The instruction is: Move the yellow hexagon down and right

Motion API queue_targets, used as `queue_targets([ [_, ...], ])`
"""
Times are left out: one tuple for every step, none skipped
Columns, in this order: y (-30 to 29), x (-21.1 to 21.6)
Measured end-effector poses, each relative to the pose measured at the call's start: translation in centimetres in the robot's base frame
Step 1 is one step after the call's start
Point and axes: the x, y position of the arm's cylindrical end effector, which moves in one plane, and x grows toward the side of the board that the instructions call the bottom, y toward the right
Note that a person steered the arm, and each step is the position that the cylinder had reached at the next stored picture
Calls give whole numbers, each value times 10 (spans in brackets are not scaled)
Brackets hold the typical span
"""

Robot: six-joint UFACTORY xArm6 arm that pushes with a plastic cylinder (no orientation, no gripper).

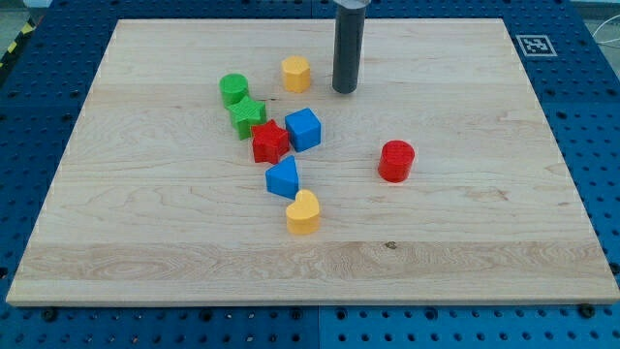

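Note:
The yellow hexagon (296,73) sits on the wooden board (465,223) near the view's top, left of centre. My tip (345,90) is the lower end of the dark rod, just to the right of the yellow hexagon and slightly below it, with a small gap between them. Below the hexagon lies a cluster: a green cylinder (233,90), a green star (247,116), a red star (270,142) and a blue cube (303,129).
A blue triangular block (283,177) and a yellow heart (303,212) lie below the cluster. A red cylinder (396,161) stands alone to the right. A marker tag (536,44) sits at the board's top right corner.

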Motion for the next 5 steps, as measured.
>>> queue_targets([
  [-7,-17],
  [-18,-30],
  [-31,-42],
  [-44,-53],
  [-65,-55],
])
